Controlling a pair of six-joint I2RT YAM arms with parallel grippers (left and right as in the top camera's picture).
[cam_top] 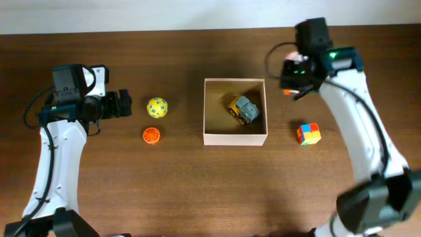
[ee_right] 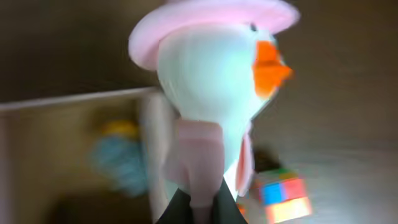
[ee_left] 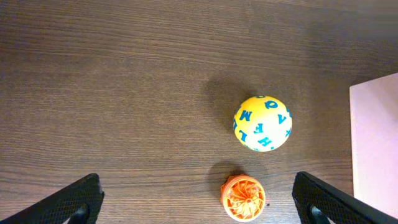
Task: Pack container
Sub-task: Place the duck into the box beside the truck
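Right now the container (cam_top: 235, 139) sits open side up on the wooden table (cam_top: 197, 197), with a yellow-and-grey toy truck (cam_top: 244, 109) lying in its right half. Left of the container, well apart from its wall, lie a yellow ball with blue letters (cam_top: 157, 106) and a small orange ribbed disc (cam_top: 151, 135). Further left of the container, past both toys, the left gripper (cam_top: 125, 104) has its fingers spread wide with nothing between them. Right of the container, level with its front corner, rests a multicoloured cube (cam_top: 308, 133). Just off the container's far right corner, the right gripper (cam_top: 295, 84) is clamped on a white duck toy (ee_right: 211, 81) with a pink hat and an orange beak
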